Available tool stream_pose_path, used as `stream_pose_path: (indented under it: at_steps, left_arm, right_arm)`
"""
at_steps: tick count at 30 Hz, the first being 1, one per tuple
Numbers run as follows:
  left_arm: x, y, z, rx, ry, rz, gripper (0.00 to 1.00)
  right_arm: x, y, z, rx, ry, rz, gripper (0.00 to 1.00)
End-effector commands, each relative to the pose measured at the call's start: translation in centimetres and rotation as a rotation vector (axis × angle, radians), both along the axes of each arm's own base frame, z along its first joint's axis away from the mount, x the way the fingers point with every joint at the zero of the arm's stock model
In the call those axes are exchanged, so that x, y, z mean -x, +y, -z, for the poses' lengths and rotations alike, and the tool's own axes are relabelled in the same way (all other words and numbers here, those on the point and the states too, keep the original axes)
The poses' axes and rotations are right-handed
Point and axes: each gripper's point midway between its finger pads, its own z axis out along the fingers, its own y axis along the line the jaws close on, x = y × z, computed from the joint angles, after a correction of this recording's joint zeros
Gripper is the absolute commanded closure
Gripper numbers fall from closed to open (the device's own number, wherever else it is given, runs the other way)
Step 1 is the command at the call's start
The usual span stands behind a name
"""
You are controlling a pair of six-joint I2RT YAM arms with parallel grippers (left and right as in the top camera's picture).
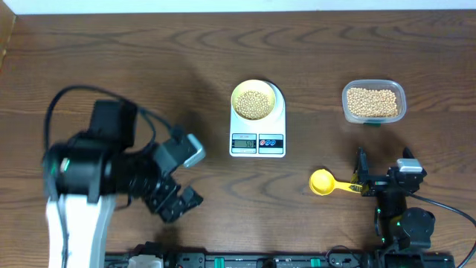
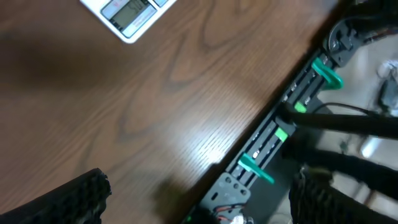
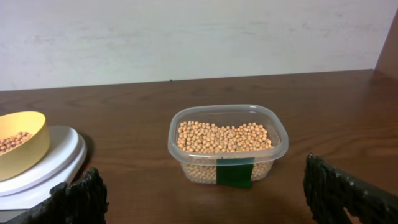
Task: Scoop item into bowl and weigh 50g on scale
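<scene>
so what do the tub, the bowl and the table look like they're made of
Tub: clear, glossy thin plastic; the beans show through its wall.
Bowl: opaque pale-yellow, smooth, probably plastic, though glazed ceramic can't be excluded.
Table: brown wood grain, slight sheen; wood or laminate, cannot tell.

Tan beans (image 1: 372, 103), pale-yellow bowl (image 3: 30, 154), white scale (image 1: 257, 128), brown wood-grain table (image 1: 149, 67)

Nothing legible anywhere. Digits on the grey display (image 1: 244, 142) of the scale (image 1: 257, 128) too small from overhead, and blurred in the left wrist view. On the clear tub (image 3: 227, 144), a plain green label (image 3: 235, 173), no lettering discernible.
</scene>
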Motion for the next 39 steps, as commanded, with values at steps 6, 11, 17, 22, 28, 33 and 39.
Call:
stream_pose_path:
  at_steps: [6,11,17,22,28,33,39]
  left_arm:
    - [6.8,1.6,-2.4,-0.015,-0.189,-0.156,0.05]
    - [10.3,2.1,-2.8,0.001,-0.381,-0.168,0.05]
    - [13.5,2.4,-2.7,0.029,-0.558,-0.171,0.05]
    - [15.7,2.5,-2.6,0.051,-0.69,-0.172,0.05]
    - [17.6,2.7,-2.3,0.069,-0.804,-0.174,0.05]
    - [18.8,2.8,-1.9,0.082,-0.879,-0.175,0.05]
    - [19.3,3.0,-1.8,0.096,-0.907,-0.208,0.05]
  right_arm:
    - [0.0,-0.1,0.1,-0.004,-0.002,0.003,0.01]
    - [0.0,-0.1,0.1,-0.004,-0.002,0.003,0.01]
    - [0.0,-0.1,0.1,-0.004,-0.002,0.003,0.01]
    - [0.0,-0.1,0.1,-0.004,-0.002,0.003,0.01]
    - [0.0,-0.1,0.1,-0.004,-0.002,0.003,0.01]
    - [0.0,-0.1,0.1,-0.004,-0.002,0.003,0.01]
    - [0.0,-0.1,0.1,-0.004,-0.002,0.003,0.01]
